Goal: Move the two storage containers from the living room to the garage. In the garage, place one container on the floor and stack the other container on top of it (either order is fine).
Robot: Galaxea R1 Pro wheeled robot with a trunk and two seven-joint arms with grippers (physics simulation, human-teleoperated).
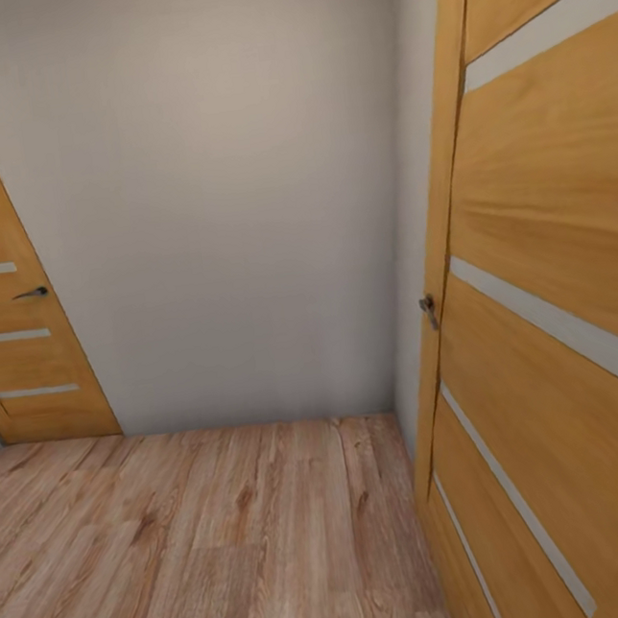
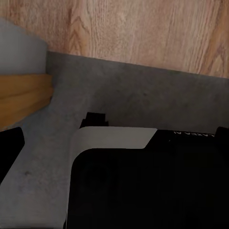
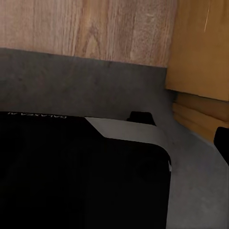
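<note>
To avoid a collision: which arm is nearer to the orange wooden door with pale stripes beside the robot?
Right. Its wrist camera sees that door close by; the left wrist camera sees a wooden frame instead.

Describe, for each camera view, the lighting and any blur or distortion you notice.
Head view: soft, even light on the grey wall; wide-angle lens makes both wooden doors lean. Left wrist view: dim, slightly blurred concrete floor, robot base nearly black. Right wrist view: likewise dark and soft.

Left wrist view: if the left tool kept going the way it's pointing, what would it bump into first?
Probably the robot's own black base just below it, though depth is hard to judge. Past that lies grey floor, then wood planks.
</note>
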